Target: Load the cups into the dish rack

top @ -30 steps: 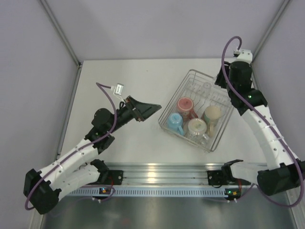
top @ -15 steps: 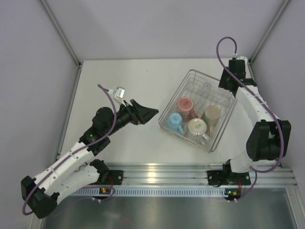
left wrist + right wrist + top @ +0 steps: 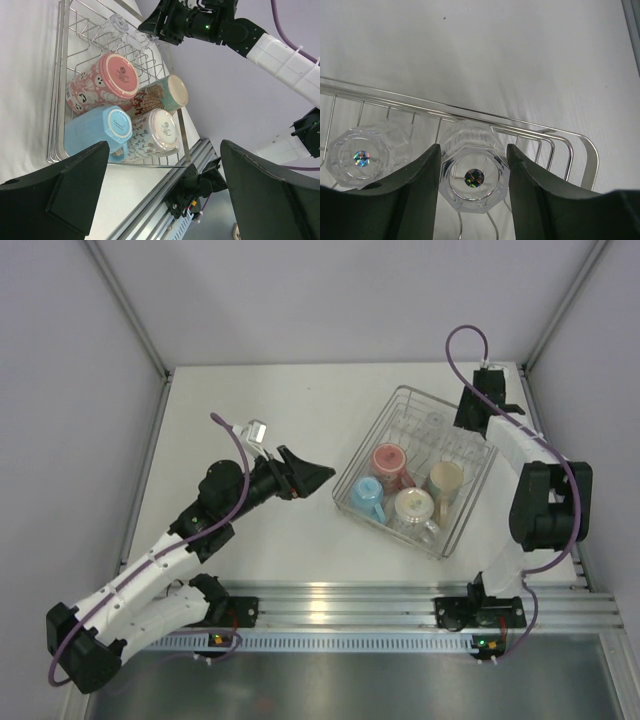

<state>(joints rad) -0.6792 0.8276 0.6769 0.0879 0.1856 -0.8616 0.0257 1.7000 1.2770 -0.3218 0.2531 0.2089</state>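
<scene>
The clear glass (image 3: pixel 474 176) is base-up, for draining, at the far corner of the dish rack (image 3: pixel 470 111), beside a second glass (image 3: pixel 362 160). The right tool (image 3: pixel 472 152) straddles it and appears to pinch its sides. The top view hides this contact. Four inverted mugs (image 3: pixel 107 80) fill the rack's near half. The left tool (image 3: pixel 163 147) hangs spread and empty over the table (image 3: pixel 280 410).

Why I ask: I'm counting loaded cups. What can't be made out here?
- Top view: clear glasses at the dish rack's far end, too small to count.
- Right wrist view: whether the glass in the right gripper rests on the rack; its own body hides that.
- Left wrist view: blue mug's lower side, behind the left gripper's finger.
</scene>
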